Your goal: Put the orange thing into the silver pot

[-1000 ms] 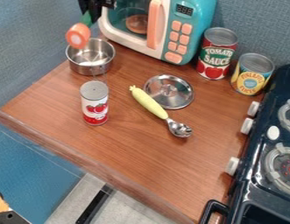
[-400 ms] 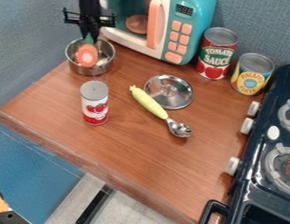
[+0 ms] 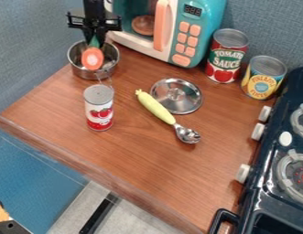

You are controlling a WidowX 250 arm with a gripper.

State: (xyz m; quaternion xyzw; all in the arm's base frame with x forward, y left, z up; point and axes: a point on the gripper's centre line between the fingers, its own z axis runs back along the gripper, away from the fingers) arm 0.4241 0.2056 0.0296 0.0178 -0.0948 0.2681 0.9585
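The black gripper (image 3: 94, 40) hangs at the upper left, over the silver pot (image 3: 89, 75). It is shut on the green top of the orange thing (image 3: 92, 59), which has a pale centre on its cut face. The orange thing hangs within the pot's opening, upright with its green end up. Whether its lower end touches the pot's inside, I cannot tell.
A small can (image 3: 99, 109) stands just in front of the pot. The teal toy microwave (image 3: 202, 27) is behind, right of the gripper. Rightward lie a metal lid (image 3: 176, 96), a yellow-handled spoon (image 3: 154, 108), two larger cans and the stove (image 3: 269, 192).
The gripper has come down, carrying the orange thing from the pot's upper left edge to over its opening. Lately the orange thing has shifted only slightly.
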